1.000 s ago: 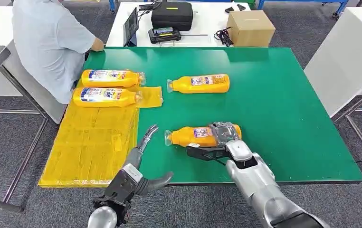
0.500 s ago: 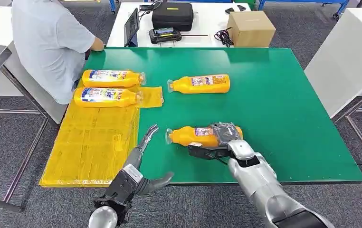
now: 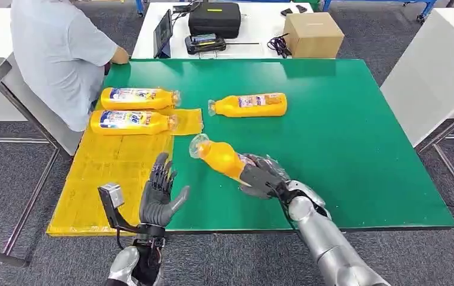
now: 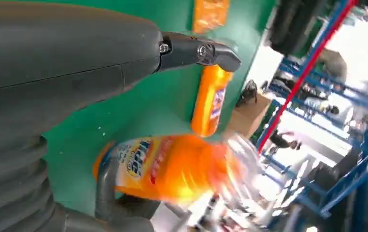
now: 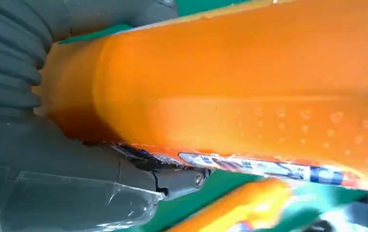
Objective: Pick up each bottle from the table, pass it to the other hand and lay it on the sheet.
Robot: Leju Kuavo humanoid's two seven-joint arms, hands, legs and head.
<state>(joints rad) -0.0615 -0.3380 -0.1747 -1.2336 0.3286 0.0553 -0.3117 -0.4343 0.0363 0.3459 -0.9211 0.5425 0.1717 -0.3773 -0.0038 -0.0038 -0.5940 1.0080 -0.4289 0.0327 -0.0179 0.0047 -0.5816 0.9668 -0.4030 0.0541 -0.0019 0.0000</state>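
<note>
Worktop (image 3: 361, 137), green: one bottle (image 3: 248, 105) lies on it, not yet picked up. Sheet (image 3: 111, 179), yellow, at my left: two bottles (image 3: 132, 109) lie at its far end, judged done. Third bottle (image 3: 221, 158): gripped at its base by my right hand (image 3: 260, 177), lifted off the worktop, neck tilted toward my left. My left hand (image 3: 159, 193): raised, fingers spread, holding nothing. Left to do: this pass and laying-down, then the last bottle.

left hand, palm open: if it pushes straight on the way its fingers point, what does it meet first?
Probably the held bottle, gripped by the right hand. The left hand is raised with fingers spread, and its wrist view faces that bottle. Depth is unclear; it might pass beside it.
</note>
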